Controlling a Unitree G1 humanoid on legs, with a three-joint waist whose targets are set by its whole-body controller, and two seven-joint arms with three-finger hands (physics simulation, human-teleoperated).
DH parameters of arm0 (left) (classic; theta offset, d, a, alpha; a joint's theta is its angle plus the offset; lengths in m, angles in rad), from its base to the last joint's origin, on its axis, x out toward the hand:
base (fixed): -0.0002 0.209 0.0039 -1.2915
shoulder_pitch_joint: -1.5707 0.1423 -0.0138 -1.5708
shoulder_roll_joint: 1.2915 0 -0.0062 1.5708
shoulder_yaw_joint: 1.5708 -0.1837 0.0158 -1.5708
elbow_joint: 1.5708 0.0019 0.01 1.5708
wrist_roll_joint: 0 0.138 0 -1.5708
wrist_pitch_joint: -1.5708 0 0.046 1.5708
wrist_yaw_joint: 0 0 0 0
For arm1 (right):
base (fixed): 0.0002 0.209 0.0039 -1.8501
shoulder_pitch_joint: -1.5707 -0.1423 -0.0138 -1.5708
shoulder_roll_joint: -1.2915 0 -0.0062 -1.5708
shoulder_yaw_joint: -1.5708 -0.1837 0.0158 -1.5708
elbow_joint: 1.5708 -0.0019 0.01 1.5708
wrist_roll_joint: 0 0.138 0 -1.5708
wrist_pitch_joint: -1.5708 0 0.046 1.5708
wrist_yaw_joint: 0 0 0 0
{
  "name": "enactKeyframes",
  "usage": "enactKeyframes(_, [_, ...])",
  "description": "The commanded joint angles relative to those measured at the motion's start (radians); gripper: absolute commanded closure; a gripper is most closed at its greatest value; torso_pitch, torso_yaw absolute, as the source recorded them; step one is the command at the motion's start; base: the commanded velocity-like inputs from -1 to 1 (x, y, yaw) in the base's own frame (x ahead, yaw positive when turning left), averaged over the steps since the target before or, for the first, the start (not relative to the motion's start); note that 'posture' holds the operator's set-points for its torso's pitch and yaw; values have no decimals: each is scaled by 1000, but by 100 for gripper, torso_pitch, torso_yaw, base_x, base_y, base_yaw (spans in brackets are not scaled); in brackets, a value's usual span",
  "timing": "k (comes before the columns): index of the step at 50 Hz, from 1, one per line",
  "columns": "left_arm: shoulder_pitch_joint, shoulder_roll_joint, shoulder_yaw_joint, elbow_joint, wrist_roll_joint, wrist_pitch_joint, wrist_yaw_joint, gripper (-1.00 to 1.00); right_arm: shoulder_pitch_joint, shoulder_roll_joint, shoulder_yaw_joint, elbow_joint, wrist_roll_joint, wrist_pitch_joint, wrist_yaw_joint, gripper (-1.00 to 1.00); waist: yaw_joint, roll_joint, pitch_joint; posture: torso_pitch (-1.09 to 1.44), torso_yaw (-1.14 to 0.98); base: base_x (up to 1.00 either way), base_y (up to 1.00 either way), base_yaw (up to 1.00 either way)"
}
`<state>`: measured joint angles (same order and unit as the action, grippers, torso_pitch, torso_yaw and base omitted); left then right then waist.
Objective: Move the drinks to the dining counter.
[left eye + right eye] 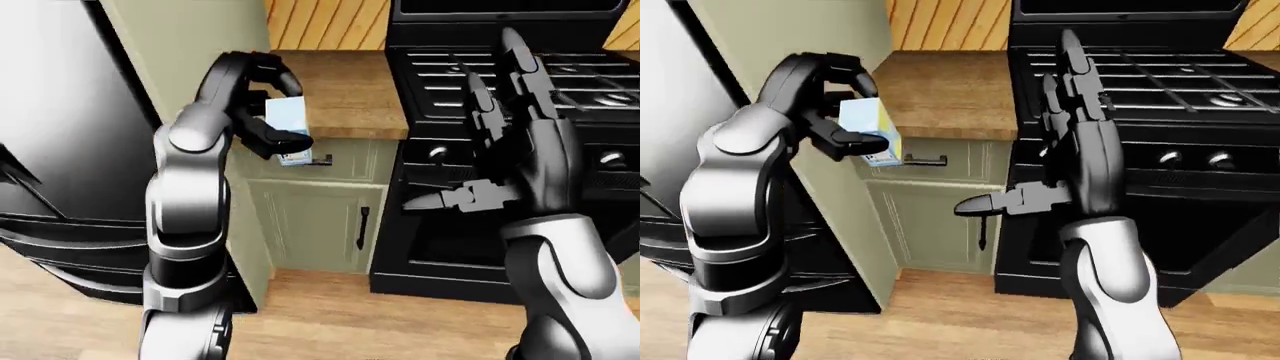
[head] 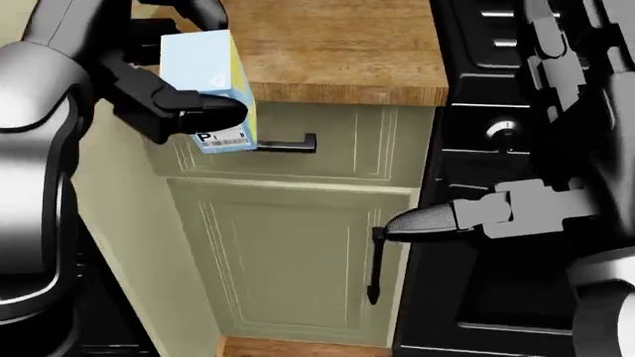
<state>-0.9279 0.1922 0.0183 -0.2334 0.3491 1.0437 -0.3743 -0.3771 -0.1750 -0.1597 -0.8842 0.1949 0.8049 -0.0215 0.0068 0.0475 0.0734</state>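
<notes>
Beside the cabinet, left hand (image 2: 169,104) grasps the carton (image 2: 206,82) (right hand (image 2: 496,212) splayed, empty).

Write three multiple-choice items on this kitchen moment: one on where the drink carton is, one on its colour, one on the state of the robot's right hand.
1. Where is the drink carton?
A. Standing on the stove
B. Held in the left hand, off the wooden counter
C. Lying on the floor

2. What colour is most of the carton?
A. Light blue
B. Red
C. Dark green

3. How is the right hand?
A. Closed round a second carton
B. Gripping an oven knob
C. Open and holding nothing

Answers: 1 B, dark fingers wrap the carton, which hangs beside the counter edge, before the drawer handle. 2 A, its broad faces are pale blue, with a yellow side strip and a white barcode label. 3 C, the fingers stand spread before the stove with nothing between them.
</notes>
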Motion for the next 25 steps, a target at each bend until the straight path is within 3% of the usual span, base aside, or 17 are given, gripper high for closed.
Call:
enactKeyframes(1, [-31, 13, 24, -41, 15, -29, 15, 100, -24, 0, 7, -36, 0, -38, 10, -100, 6, 5, -25, 0, 0, 0, 0, 100])
enactKeyframes(2, [-30, 13, 24, -45, 14, -27, 14, 100, -22, 2, 7, -35, -2, -40, 11, -100, 12, 51, -42, 0, 0, 0, 0, 100])
enactKeyframes(3, [-29, 13, 24, -47, 14, -26, 14, 100, -22, 3, 7, -35, -3, -40, 12, -100, -4, 44, -26, 0, 0, 0, 0, 100])
enactKeyframes(4, [-26, 12, 24, -48, 14, -28, 15, 100, -22, 4, 7, -33, -5, -43, 14, -100, 27, 13, -27, 0, 0, 0, 0, 100])
enactKeyframes(5, [-25, 11, 24, -49, 13, -27, 16, 100, -21, 5, 8, -31, -7, -46, 16, -100, 17, 1, -50, 0, 0, 0, 0, 100])
enactKeyframes(7, [-19, 10, 22, -55, 13, -28, 15, 100, -24, 6, 9, -34, -10, -41, 15, -100, 29, -33, -59, 0, 0, 0, 0, 100])
enactKeyframes(11, [-19, 10, 21, -78, 11, -4, 2, 100, -27, 7, 7, -38, -13, -34, 19, -100, 32, -72, -31, 0, 0, 0, 0, 100])
enactKeyframes(15, [-18, 10, 15, -107, 11, 21, -12, 100, -33, 6, 4, -42, -11, -27, 21, -100, 28, -118, -20, 0, 0, 0, 0, 100])
enactKeyframes(16, [-16, 11, 15, -109, 11, 21, -14, 100, -36, 5, 2, -46, -10, -19, 20, -100, 29, -137, -23, 0, 0, 0, 0, 100])
enactKeyframes(17, [-14, 12, 17, -111, 10, 21, -14, 100, -36, 5, 2, -48, -9, -17, 20, -100, 23, -172, -37, 0, 0, 0, 0, 100])
enactKeyframes(18, [-12, 12, 18, -111, 10, 20, -14, 100, -36, 5, 3, -48, -9, -18, 20, -100, 22, -151, -36, 0, 0, 0, 0, 100])
enactKeyframes(19, [-8, 12, 20, -116, 9, 20, -15, 100, -31, 6, 4, -49, -10, -21, 21, -100, 25, -146, -24, 0, 0, 0, 0, 100])
enactKeyframes(20, [-2, 12, 20, -120, 9, 19, -14, 100, -27, 7, 5, -51, -11, -22, 21, -100, 33, -148, -28, 0, 0, 0, 0, 100])
enactKeyframes(22, [0, 14, 20, -125, 9, 23, -15, 100, -26, 8, 4, -52, -11, -21, 21, -100, 32, -126, -43, 0, 0, 0, 0, 100])
enactKeyframes(25, [-1, 19, 26, -124, 7, 23, -17, 100, -29, 8, 9, -52, -13, -20, 20, -100, 22, -84, -31, 0, 0, 0, 0, 100])
